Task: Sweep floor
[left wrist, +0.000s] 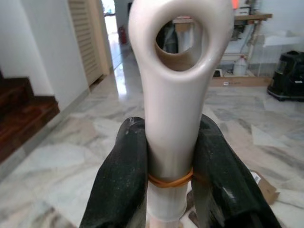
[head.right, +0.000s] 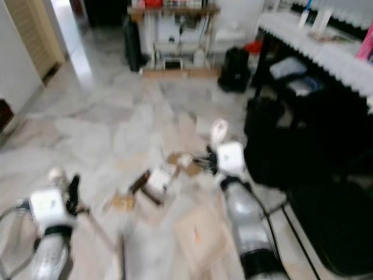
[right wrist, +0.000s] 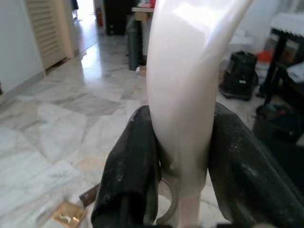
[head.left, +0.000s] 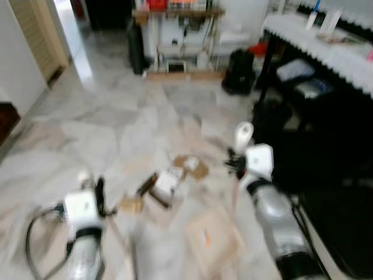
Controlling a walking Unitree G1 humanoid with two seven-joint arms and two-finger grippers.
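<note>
Blurred head views show litter on the marble floor: a white-and-brown carton (head.left: 165, 184), a brown scrap (head.left: 196, 167) and a gold wrapper (head.left: 131, 204), with a beige dustpan beside them. My left gripper (head.left: 97, 193) is at the lower left, shut on a white handle (left wrist: 173, 90) with a loop end and a rubber band. A thin shaft (head.left: 120, 234) runs down from it. My right gripper (head.left: 235, 164) is right of the litter, shut on a second white handle (right wrist: 187, 71), whose top (head.left: 243, 133) stands above it.
A table with a white lace cloth (head.left: 329, 49) runs along the right, with dark things (head.left: 303, 146) under it. A black bag (head.left: 238, 71), a shelf unit (head.left: 178, 35) and a black bin (head.left: 136, 48) stand at the back. A louvred door (head.left: 38, 35) and a wooden step (head.left: 6, 119) are on the left.
</note>
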